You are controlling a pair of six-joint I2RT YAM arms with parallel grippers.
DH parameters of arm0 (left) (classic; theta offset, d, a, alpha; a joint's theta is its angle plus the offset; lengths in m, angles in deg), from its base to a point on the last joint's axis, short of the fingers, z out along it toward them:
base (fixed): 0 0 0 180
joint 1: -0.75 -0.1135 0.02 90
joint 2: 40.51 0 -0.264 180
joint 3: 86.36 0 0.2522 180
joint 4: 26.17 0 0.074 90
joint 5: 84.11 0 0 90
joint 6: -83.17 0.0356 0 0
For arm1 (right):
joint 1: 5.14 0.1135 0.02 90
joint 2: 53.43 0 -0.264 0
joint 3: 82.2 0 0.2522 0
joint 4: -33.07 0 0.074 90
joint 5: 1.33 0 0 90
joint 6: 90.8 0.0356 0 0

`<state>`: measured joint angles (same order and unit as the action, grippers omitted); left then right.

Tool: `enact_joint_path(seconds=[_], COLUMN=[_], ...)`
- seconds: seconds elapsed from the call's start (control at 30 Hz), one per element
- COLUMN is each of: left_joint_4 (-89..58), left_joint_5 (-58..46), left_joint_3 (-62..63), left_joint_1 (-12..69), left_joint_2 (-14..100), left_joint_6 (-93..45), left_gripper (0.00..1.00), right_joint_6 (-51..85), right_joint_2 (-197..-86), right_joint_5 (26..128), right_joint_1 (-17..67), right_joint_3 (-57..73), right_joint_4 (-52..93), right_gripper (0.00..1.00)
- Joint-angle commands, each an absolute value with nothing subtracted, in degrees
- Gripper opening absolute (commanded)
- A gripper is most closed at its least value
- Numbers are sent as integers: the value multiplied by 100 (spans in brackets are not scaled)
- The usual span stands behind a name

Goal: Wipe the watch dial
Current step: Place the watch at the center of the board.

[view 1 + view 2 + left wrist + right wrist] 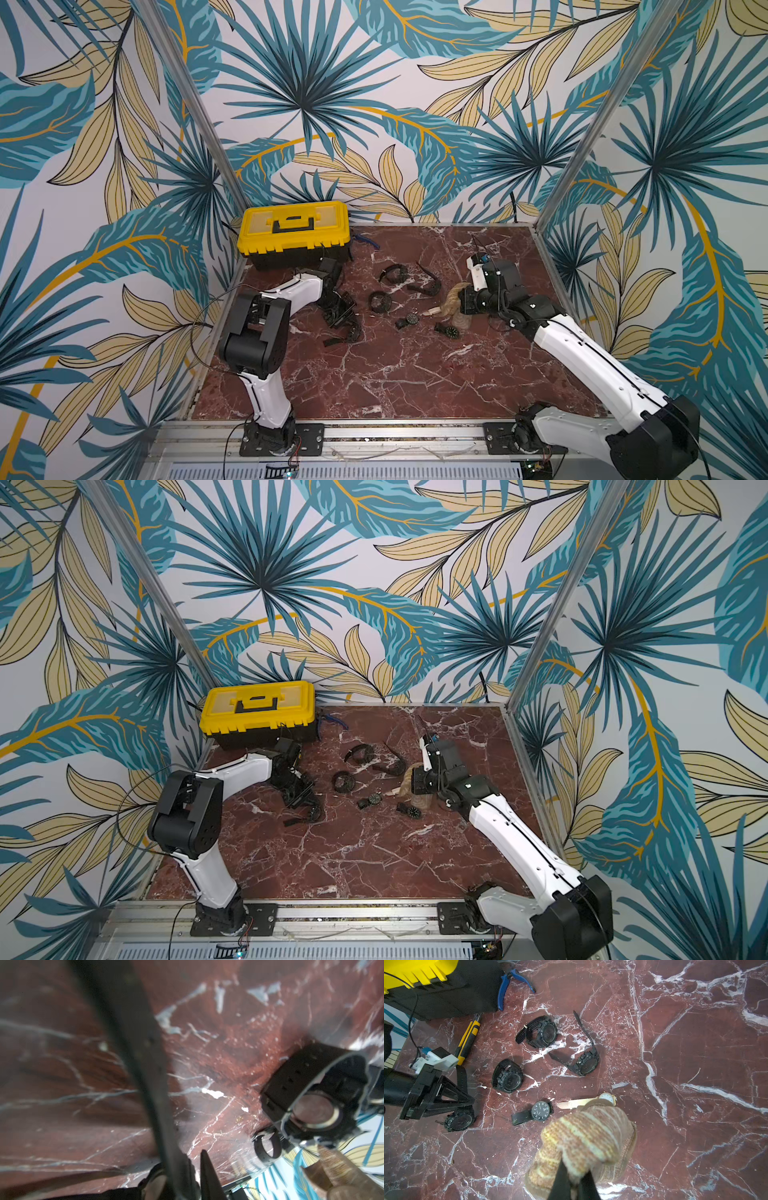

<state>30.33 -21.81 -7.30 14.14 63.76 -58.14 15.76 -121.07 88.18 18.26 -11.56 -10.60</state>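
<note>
1. Top views: the marble tabletop [395,374], red-brown with white veins, is carrying a yellow-lidded plastic toolbox [293,228] with a black handle. No lettering is reading on it. The chunky black watch [353,331] is lying on the marble left of centre, at the tips of the left gripper [343,317]. A ribbed beige knitted cloth [454,296] is bunching right of centre.
2. Left wrist: the gripper's fingers [207,1176] are standing slightly apart. A dark perforated strap [128,1043] is running along one, and marble is showing in the slit beside the other, so nothing is being pinched. A second black watch [315,1109] is sitting beyond, its round glass glinting. It is blurring too much for any text.
3. Right wrist: the right gripper [575,1181] is clamping the knitted cloth, striped pink, yellow and cream. A flat black watch [538,1112] is showing white numerals, 12 among them, with its brand line too fine to read. A gold watch [607,1098] with a white dial is hiding partly behind the cloth. Blue-handled pliers [508,985] and a yellow-black utility knife [468,1039] are lying near the toolbox.
</note>
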Motion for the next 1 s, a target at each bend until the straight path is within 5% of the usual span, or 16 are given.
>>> enact_joint_path(seconds=[0.0, 0.4, 0.97], left_joint_4=[2982, 2986, 3020], left_joint_5=[-1965, -1805, -1413], left_joint_3=[-633, -801, -1585], left_joint_1=[1372, 1376, 1376], left_joint_2=[6325, 6013, 4409], left_joint_6=[-5850, -5834, -5728], left_gripper=[34, 53, 56], right_joint_6=[1689, 1796, 1556], right_joint_2=[-12113, -11763, -11925], right_joint_5=[8615, 8797, 9705], right_joint_1=[1809, 1815, 1523], right_joint_3=[-1245, -1246, -702], right_joint_4=[-1010, -1380, -2133], right_gripper=[0, 0, 1])
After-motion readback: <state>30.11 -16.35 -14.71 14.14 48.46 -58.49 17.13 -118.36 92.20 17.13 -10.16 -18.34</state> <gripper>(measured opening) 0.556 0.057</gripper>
